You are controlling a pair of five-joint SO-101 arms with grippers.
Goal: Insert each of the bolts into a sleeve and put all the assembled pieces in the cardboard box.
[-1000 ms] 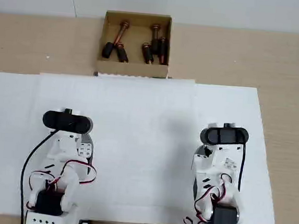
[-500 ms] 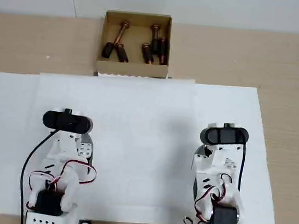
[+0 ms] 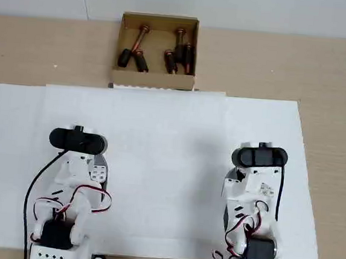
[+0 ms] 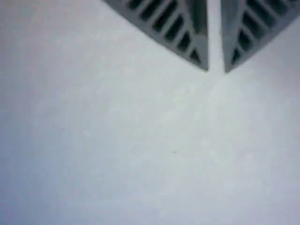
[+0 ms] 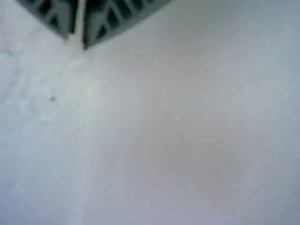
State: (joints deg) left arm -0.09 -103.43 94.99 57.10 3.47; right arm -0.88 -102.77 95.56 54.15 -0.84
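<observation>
The cardboard box (image 3: 155, 79) stands at the far middle of the table. Inside it lie several copper bolts (image 3: 140, 39) seated in dark sleeves (image 3: 125, 57). Both arms are folded back near the table's front edge, far from the box. My left gripper (image 4: 215, 69) hangs just over the white paper, its grey fingers (image 4: 190, 44) nearly together with nothing between them. My right gripper (image 5: 75, 41) is likewise shut and empty over the paper. From above, the left arm (image 3: 78, 140) and the right arm (image 3: 259, 155) sit side by side.
A large white paper sheet (image 3: 165, 147) covers the table between the arms and the box. Bare wooden tabletop (image 3: 41, 45) surrounds the box on both sides.
</observation>
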